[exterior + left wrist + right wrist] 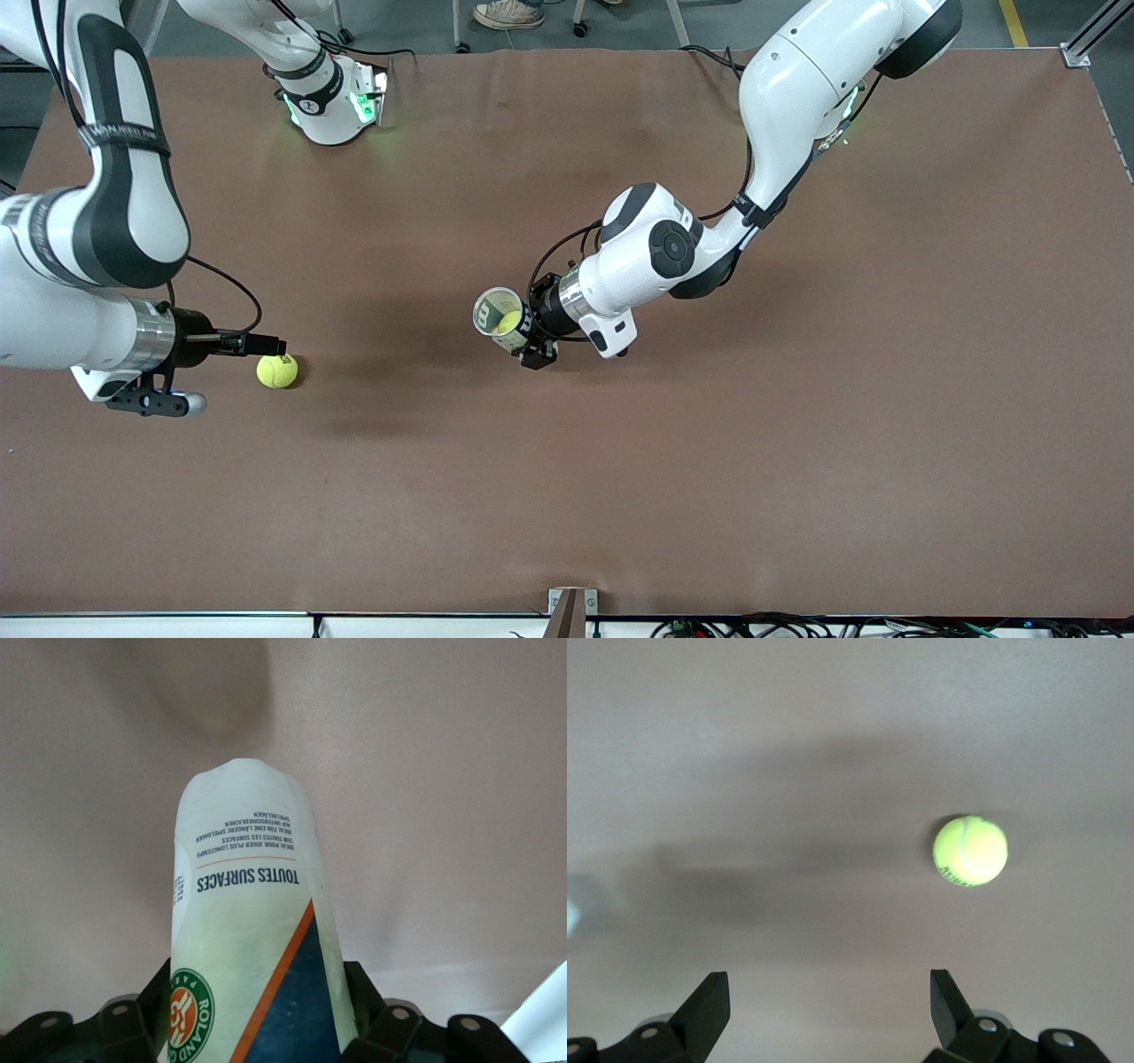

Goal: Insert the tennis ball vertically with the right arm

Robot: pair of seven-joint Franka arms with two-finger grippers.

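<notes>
Currently, scene: a brown table [709, 496] carries one loose yellow-green felt tennis ball [277, 371], the landmark for every place below.
Ball: it rests on the table below the right arm's end, free of any grip; the right wrist view shows it [970, 850] ahead of the fingers and off to one side of their gap.
Right gripper [266, 346]: black, two-fingered, fingers spread wide and empty, hanging well above and beside the ball, probably lining up a descent to pick it up.
Tube: a clear plastic tennis-ball can with a printed label [498, 315], well apart from the ball toward the table's middle; it is tilted, mouth up toward the front camera, with another yellow ball visible inside.
Left gripper [532, 341]: at the tube's lower end, fingers either side of it [252, 992]; whether they pinch it firmly I cannot tell.
Reason, as a judgement: the tube is presented as a receptacle, so the ball can drop in from above.
</notes>
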